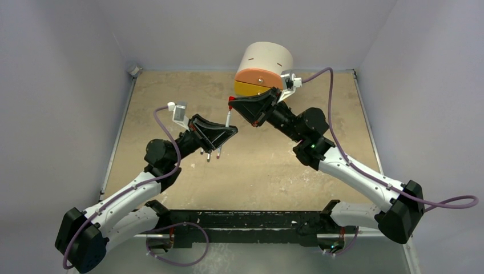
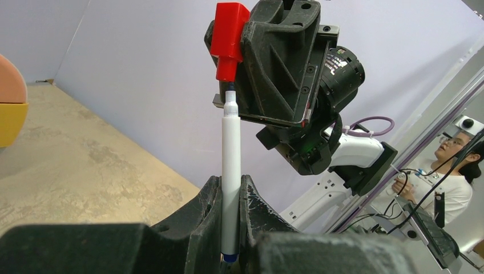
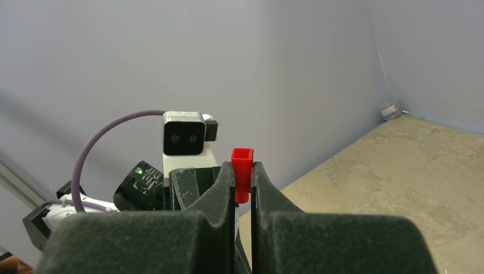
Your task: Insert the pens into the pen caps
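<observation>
My left gripper (image 2: pixel 230 184) is shut on a white pen (image 2: pixel 231 149) with a blue end, holding it upright. Its narrow dark tip meets the lower mouth of a red pen cap (image 2: pixel 229 40). That cap is pinched in my right gripper (image 3: pixel 242 169), shut on the red cap (image 3: pixel 242 171) with the cap's square end sticking out past the fingertips. From above, the left gripper (image 1: pixel 226 131) and right gripper (image 1: pixel 235 106) meet nose to nose over mid-table, the pen (image 1: pixel 228 119) and cap (image 1: pixel 230 100) between them. Two more pens (image 1: pixel 209 154) lie partly hidden under the left gripper.
A white cylinder with an orange and yellow face (image 1: pixel 261 67) lies at the back of the tan table (image 1: pixel 268 171), just behind the right wrist. Grey walls close in the left, back and right sides. A person (image 2: pixel 456 171) sits outside the cell.
</observation>
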Robot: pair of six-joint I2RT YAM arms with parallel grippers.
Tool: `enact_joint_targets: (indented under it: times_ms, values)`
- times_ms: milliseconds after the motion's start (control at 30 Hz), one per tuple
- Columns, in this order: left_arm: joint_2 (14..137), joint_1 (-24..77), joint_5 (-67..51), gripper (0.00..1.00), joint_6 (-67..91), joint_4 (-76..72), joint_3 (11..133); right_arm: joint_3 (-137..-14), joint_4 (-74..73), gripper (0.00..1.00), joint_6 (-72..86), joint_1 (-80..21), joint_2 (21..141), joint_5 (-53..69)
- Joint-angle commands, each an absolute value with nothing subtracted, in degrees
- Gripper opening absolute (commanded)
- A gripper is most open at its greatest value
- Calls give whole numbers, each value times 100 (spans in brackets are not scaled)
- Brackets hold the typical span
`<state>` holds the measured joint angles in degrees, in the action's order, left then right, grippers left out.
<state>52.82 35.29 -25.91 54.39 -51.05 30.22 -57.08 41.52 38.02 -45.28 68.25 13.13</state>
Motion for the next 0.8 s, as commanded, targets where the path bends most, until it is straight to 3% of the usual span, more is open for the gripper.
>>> enact_joint_targets:
  times_ms: [0, 767]
  values:
    - [5188, 3551, -2546, 0, 5306, -5290, 3136, -5728, 4529, 0, 3882, -4562, 6748, 1476]
    - [5388, 3551, -2119, 0, 4049, -4694, 3709, -5267, 4203, 0, 4347, -4647, 6504, 1565]
